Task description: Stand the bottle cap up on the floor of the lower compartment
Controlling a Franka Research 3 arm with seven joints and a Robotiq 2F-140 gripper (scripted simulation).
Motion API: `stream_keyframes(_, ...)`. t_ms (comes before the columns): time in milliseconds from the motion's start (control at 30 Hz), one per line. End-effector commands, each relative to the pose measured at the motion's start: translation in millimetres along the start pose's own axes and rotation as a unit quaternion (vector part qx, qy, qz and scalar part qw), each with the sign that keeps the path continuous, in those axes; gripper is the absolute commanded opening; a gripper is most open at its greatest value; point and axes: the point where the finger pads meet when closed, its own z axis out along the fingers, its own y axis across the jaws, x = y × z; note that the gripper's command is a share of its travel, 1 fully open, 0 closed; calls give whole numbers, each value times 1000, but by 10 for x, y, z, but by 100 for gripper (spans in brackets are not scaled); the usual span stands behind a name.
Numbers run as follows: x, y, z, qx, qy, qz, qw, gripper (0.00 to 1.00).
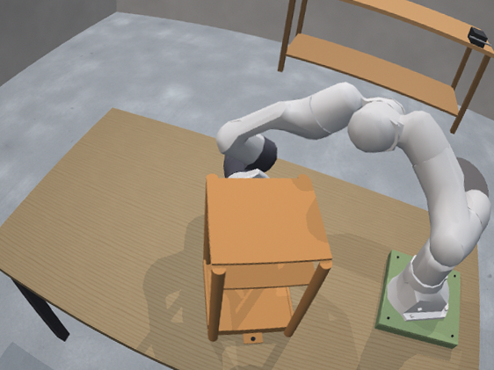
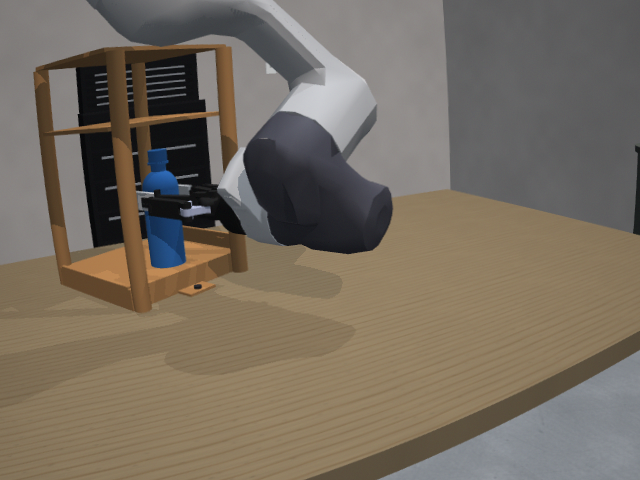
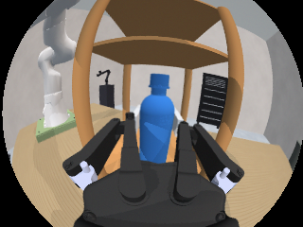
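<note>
The blue bottle (image 2: pixel 164 242) (image 3: pixel 155 104) is upright, cap up, inside the lower compartment of the wooden shelving unit (image 1: pixel 262 221) (image 2: pixel 124 155) (image 3: pixel 85 89). My gripper (image 2: pixel 155 203) (image 3: pixel 156 113) reaches in between the posts and is shut on the bottle's body at about mid-height. The bottle's base is at the compartment floor (image 2: pixel 98 271); I cannot tell whether it touches. In the top view the unit's top hides the bottle and the fingers; only the wrist shows behind it.
The unit stands on the wooden table (image 1: pixel 100 194) (image 2: pixel 413 310), with a small mounting tab (image 1: pixel 252 338) (image 2: pixel 196 287) at its foot. The arm's green base plate (image 1: pixel 419 329) is at the right. A tall wooden rack (image 1: pixel 373 68) stands beyond the table.
</note>
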Motion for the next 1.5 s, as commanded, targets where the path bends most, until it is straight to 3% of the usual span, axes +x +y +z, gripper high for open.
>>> stream_keyframes(0, 12, 4, -2, 1, -1, -5, 1000, 0)
stream_keyframes(467, 12, 4, -2, 1, -1, -5, 1000, 0)
stream_keyframes(500, 12, 4, -2, 1, -1, -5, 1000, 9)
stream_keyframes(567, 12, 4, -2, 1, -1, -5, 1000, 9)
stream_keyframes(600, 12, 4, -2, 1, -1, -5, 1000, 18)
stream_keyframes(667, 12, 4, -2, 1, -1, -5, 1000, 18)
stream_keyframes(700, 12, 4, -2, 1, -1, -5, 1000, 28)
stream_keyframes(767, 12, 4, -2, 1, -1, -5, 1000, 28)
stream_keyframes(800, 12, 4, -2, 1, -1, -5, 1000, 37)
stream_keyframes(867, 12, 4, -2, 1, -1, -5, 1000, 37)
stream_keyframes(900, 12, 4, -2, 1, -1, -5, 1000, 46)
stream_keyframes(1467, 82, 3, -2, 1, -1, -5, 1000, 46)
